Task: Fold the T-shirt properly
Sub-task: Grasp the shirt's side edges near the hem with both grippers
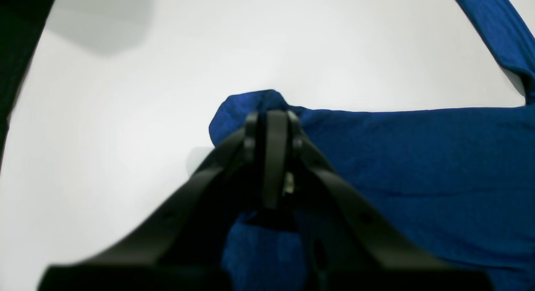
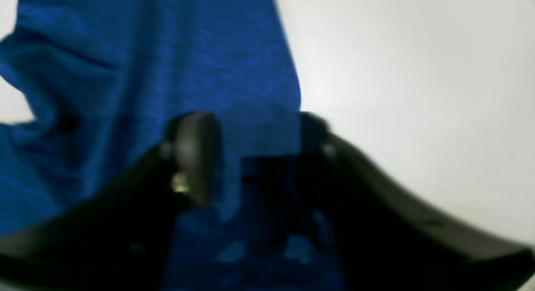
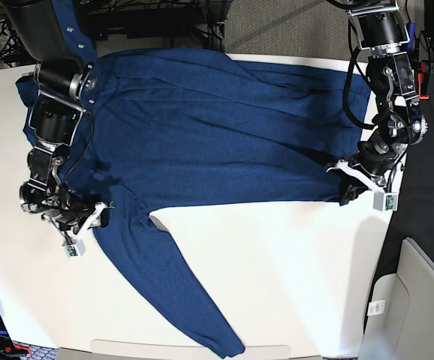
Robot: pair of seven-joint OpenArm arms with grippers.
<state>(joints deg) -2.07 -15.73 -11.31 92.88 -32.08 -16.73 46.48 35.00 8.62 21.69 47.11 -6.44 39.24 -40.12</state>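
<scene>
Right end effector [image 3: 103, 214] at the base view's left edge: jaws partly spread, straddling the T-shirt [image 3: 224, 127] hem. T-shirt spread flat across the white tabletop [image 3: 277, 277], one sleeve trailing toward the near edge. Left end effector [image 3: 342, 187] at far right: pressed together, pinching a T-shirt corner.

Right wrist view: heavily blurred; black right gripper [image 2: 250, 153] fingers smeared, so whether they press the dark navy-blue knit long-sleeved T-shirt [image 2: 167, 61] can't be told. Fabric cut off at top and left edges. Left wrist view: black left gripper [image 1: 273, 128] hides the pinched cloth behind its tips; garment runs off right edge. Base view: far hem partly hidden behind the arms; near sleeve end meets the table's near edge.
</scene>
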